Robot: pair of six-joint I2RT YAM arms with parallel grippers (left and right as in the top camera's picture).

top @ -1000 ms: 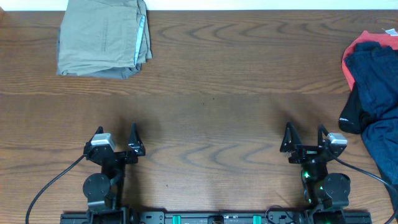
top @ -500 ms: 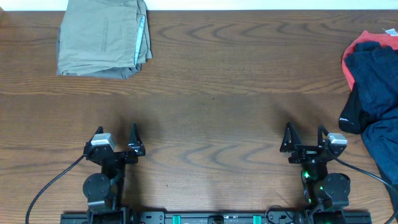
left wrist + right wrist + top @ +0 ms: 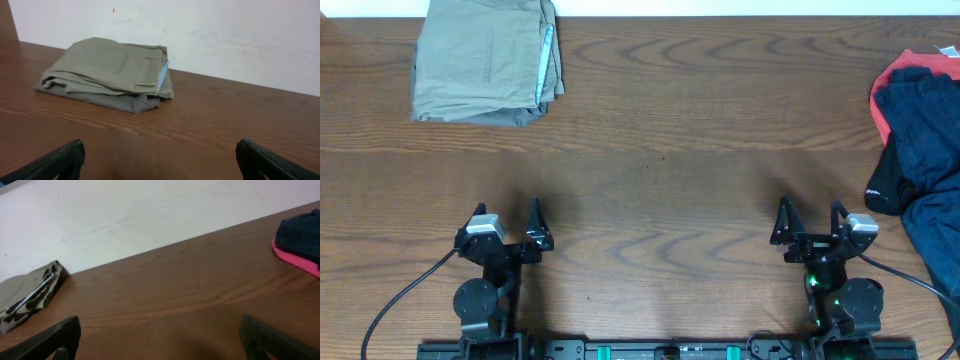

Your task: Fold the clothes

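Both arms parked at 6 o'clock, jaws wide, nothing held.
Left gripper (image 3: 507,218) and right gripper (image 3: 810,218) are both released, fingers spread over the wooden table (image 3: 660,150), touching no cloth. Khaki trousers (image 3: 485,60) lie folded at 11 o'clock by the far edge, with pale lining showing along their right side. Unfolded heap at 3 o'clock: navy garment (image 3: 925,120) on top of a red garment (image 3: 892,72), black garment (image 3: 882,185) poking out near the right gripper. Heap is well apart from the trousers.
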